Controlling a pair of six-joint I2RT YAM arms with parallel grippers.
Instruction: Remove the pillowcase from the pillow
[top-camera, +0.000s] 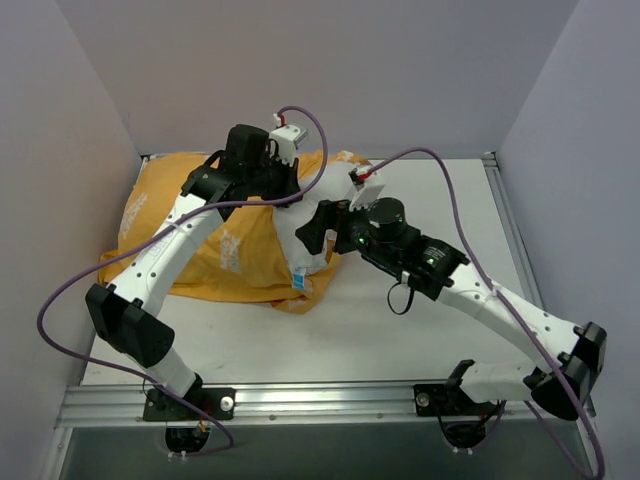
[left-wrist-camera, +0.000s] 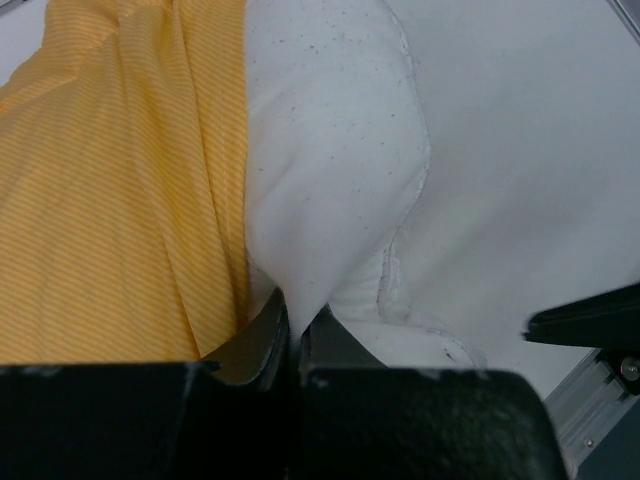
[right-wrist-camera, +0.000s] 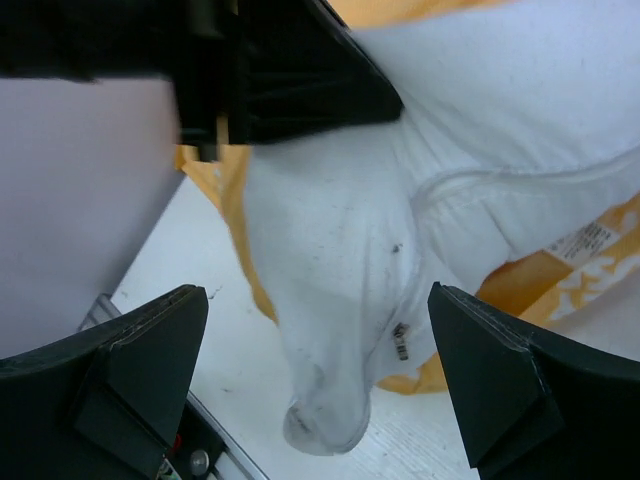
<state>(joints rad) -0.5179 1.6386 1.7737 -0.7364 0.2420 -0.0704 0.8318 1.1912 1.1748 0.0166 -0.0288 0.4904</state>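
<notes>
My left gripper (left-wrist-camera: 292, 338) is clamped on a fold of the pillow (left-wrist-camera: 330, 150) to hold it up out of the pillowcase (left-wrist-camera: 110, 200), and my right gripper (right-wrist-camera: 315, 335) gapes wide around the dangling corner, empty.

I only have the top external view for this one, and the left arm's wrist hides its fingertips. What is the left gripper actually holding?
Observer: The left wrist view shows the left gripper shut on a fold of the white pillow, right beside the edge of the orange pillowcase.
Operator: And is the right gripper gripping anything?
Observer: No. In the right wrist view the right gripper stands wide open. A corner of the pillow hangs in the gap, and it appears to touch neither of the fingers.
</notes>
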